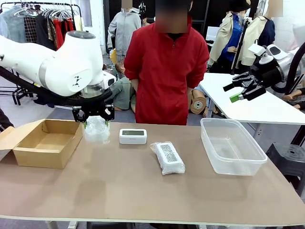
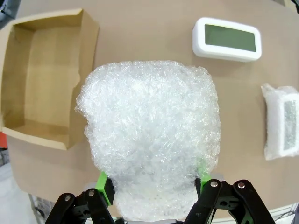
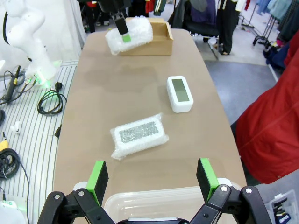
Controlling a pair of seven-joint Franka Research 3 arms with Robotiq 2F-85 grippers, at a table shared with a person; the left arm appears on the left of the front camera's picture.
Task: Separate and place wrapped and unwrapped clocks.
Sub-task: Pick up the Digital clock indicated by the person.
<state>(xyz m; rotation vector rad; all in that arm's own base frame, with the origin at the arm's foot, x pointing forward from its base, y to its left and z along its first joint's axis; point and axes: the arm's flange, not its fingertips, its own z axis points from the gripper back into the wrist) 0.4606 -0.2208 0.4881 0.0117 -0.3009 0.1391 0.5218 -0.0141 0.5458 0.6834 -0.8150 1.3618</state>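
Front view: left tool [image 1: 94, 116] clamps a wrapped clock [image 1: 97, 130] over the tabletop's [image 1: 143, 191] left end, beside the cardboard box [image 1: 45, 143]. Left wrist view: its bubble wrap looks light, squashy and probably slippery, so it is best pinched across the stiff clock inside. Right wrist view: right tool [image 3: 152, 179] gapes empty.

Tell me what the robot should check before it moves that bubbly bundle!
1. Left gripper shut on the wrapped clock: ok.
2. Wrapped clock lifted off the table: ok.
3. Cardboard box beside it, open on top: ok.
4. Bare clock and second wrapped clock lie apart from the box: ok.
5. Right gripper open over the plastic tub, out of the way: ok.
6. Grip firm enough not to slip: cannot tell.
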